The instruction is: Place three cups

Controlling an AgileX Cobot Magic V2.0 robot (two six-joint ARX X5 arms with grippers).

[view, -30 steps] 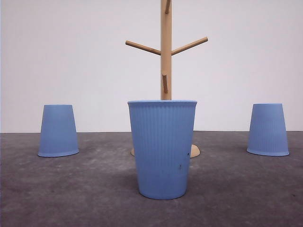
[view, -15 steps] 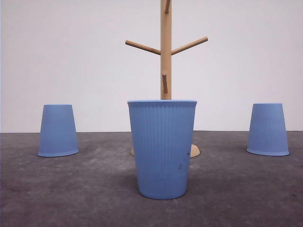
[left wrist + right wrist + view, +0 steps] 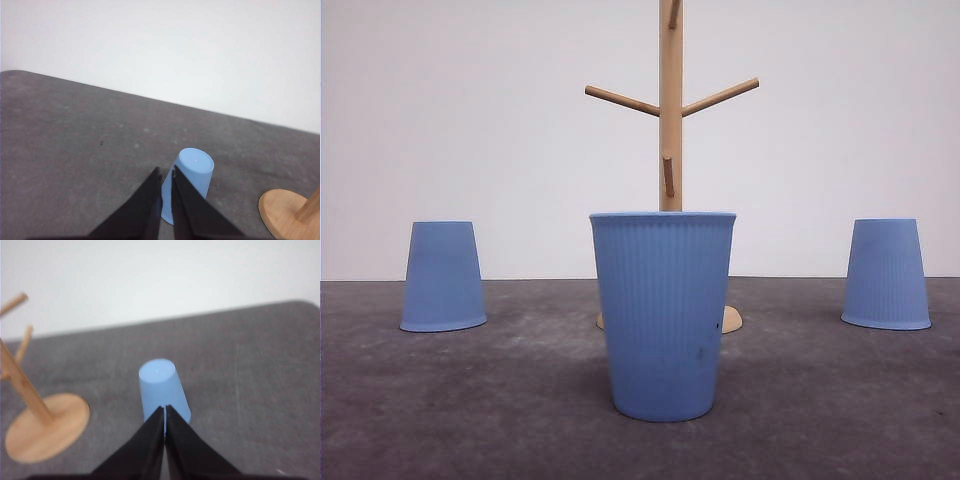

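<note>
Standing upright and mouth-up nearest the front camera, a matte light-blue ribbed tapered tumbler (image 3: 663, 315) sits at the centre of the dark grey table (image 3: 520, 400), directly in front of the pale wooden peg stand (image 3: 670, 120), hiding most of its round base. A second light-blue ribbed tumbler (image 3: 443, 276) rests upside down on the table well off to the left, and a third light-blue ribbed tumbler (image 3: 886, 274) rests upside down well off to the right. In the left wrist view, the left gripper (image 3: 165, 172) hovers above and short of the left inverted tumbler (image 3: 191, 177), its black fingers drawn close together with only a thin gap, holding nothing. In the right wrist view, the right gripper (image 3: 165, 409) hangs just short of the right inverted tumbler (image 3: 162, 390), fingers pressed together and empty, with the stand's disc base (image 3: 47, 432) beside it.
</note>
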